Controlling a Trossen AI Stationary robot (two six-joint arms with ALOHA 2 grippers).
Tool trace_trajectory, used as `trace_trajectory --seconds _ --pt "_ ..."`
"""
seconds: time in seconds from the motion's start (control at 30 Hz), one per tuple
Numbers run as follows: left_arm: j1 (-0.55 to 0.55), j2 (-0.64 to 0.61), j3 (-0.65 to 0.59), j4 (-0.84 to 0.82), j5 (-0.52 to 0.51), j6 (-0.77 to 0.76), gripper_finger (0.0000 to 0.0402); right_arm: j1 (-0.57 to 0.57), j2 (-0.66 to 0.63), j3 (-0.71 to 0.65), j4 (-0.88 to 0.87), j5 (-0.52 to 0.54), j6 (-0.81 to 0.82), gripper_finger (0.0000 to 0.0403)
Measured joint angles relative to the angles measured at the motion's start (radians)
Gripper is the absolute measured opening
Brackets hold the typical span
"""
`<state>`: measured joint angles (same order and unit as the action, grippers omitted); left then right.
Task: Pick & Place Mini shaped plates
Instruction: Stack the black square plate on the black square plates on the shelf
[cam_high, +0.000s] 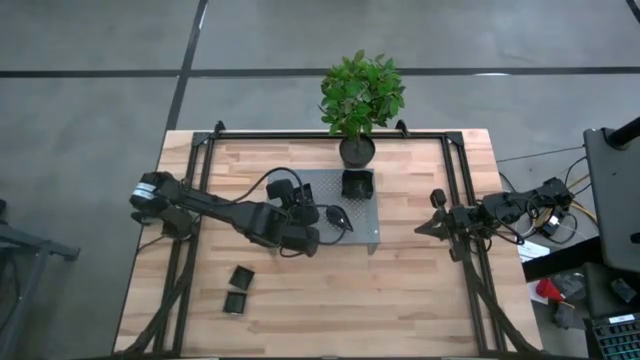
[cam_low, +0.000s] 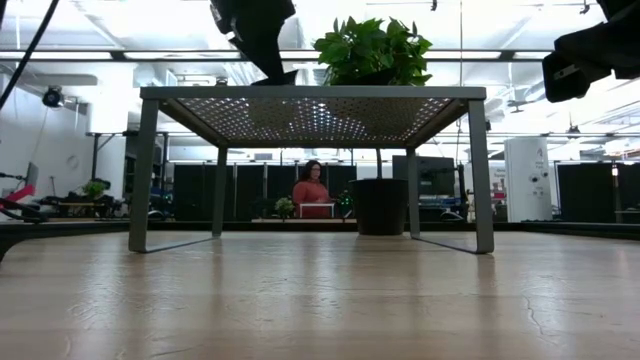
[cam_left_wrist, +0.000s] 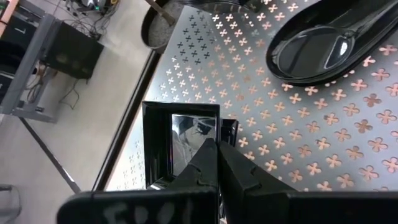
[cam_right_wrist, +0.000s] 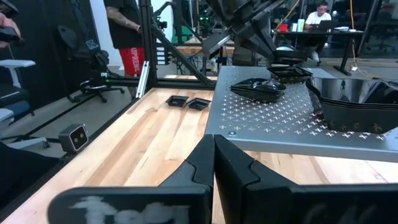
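The left gripper (cam_left_wrist: 217, 163) hovers over the grey perforated platform (cam_high: 368, 236) near its left edge, fingers pressed together on the rim of a small square plate (cam_left_wrist: 180, 140) (the plate's glossy inside mirrors the fingers). Beside it on the platform lies a leaf-shaped plate (cam_left_wrist: 329, 46), and near the platform's far edge sits a stack of square plates (cam_high: 357, 184), close to the potted plant (cam_high: 360, 100) at the table's far edge. Two more square plates (cam_high: 239, 289) rest on the bare wooden table (cam_high: 400, 300) toward its near left corner, one just beside the other. The right gripper (cam_right_wrist: 214, 163) waits by the table's right edge, jaws closed on nothing, pointing toward the platform.
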<state>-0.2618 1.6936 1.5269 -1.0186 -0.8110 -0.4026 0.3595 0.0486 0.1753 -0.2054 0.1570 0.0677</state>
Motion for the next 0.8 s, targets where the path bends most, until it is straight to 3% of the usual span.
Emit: trace_trajectory --seconds 0.37,0.8 --pt "0.012 0.000 -0.002 -0.002 -0.002 -0.003 0.0005 0.000 0.000 0.000 0.000 0.000 0.000 0.0008" --pt "0.009 -0.001 -0.002 -0.007 0.018 -0.013 0.0112 0.000 0.000 0.000 0.000 0.000 0.000 0.0008"
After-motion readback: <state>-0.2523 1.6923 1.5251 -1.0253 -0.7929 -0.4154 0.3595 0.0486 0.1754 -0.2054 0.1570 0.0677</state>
